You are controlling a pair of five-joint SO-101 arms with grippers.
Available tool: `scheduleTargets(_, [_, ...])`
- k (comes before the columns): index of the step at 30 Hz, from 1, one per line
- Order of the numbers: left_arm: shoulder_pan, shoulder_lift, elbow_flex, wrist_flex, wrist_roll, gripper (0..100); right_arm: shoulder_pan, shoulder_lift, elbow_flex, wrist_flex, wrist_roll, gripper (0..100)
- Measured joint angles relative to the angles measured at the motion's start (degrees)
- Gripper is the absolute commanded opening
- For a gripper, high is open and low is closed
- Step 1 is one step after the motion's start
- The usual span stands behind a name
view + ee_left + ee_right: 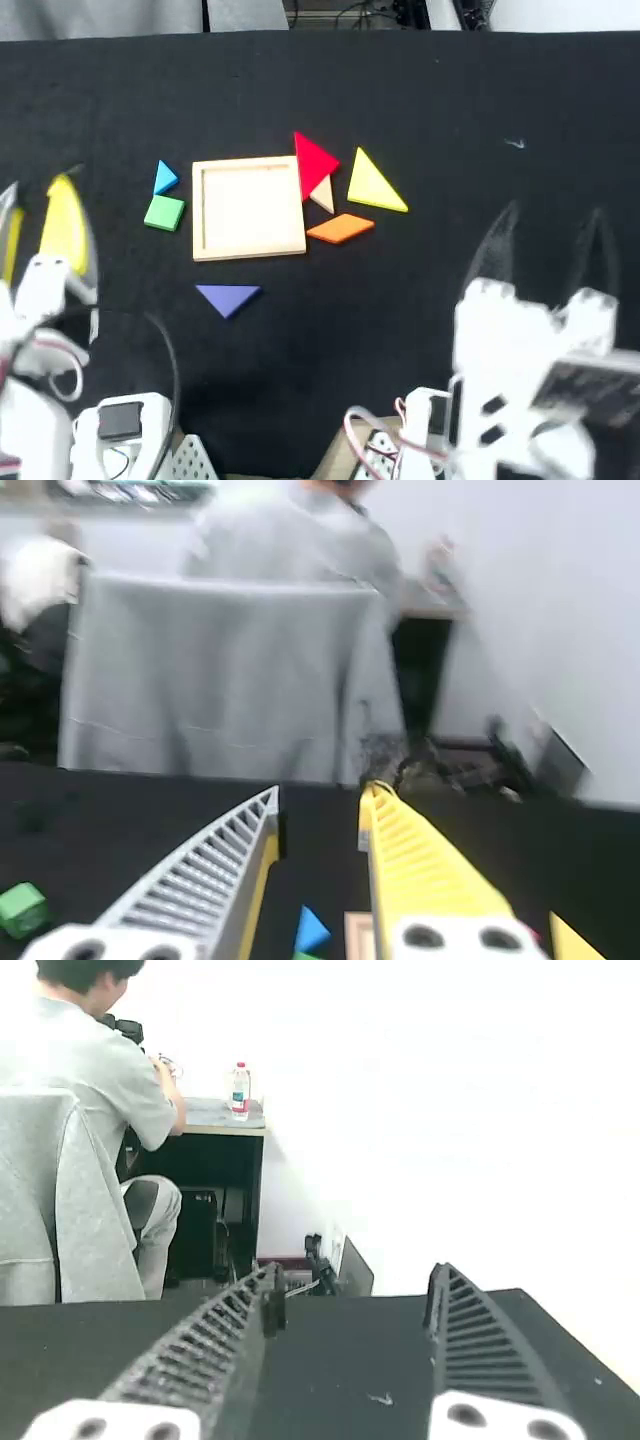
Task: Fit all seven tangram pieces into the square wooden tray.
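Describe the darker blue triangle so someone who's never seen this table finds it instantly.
Find the square wooden tray on the black table. The darker blue triangle lies alone below the tray in the high view, touching nothing. The other blue triangle is lighter, smaller and sits beside the green square at the tray's left.

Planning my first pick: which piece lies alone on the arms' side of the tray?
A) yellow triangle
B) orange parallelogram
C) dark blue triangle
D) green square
C: in the high view the dark blue triangle lies by itself on the near side of the wooden tray, apart from it.
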Motion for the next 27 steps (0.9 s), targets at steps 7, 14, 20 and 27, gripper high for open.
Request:
scheduleTargets(7, [4.84,22.51,-21.01,16.62,-1.93,15,-3.25,26.37,-25.85,12.84,0.00,23.7])
scheduleTargets(14, [4.66,46.15,-28.13,27.08,-6.59,15,-9.05,54.07,-49.93,33.76,0.09,23.7])
scheduleTargets(20, [-1.05,57.41,-28.40,27.60,-6.59,15,-9.41,72.79,-53.71,36.22,0.09,23.4])
scheduleTargets(27, [-4.66,59.69,-27.87,27.60,-6.86,15,-9.14,76.40,-53.71,36.22,-4.31,23.3])
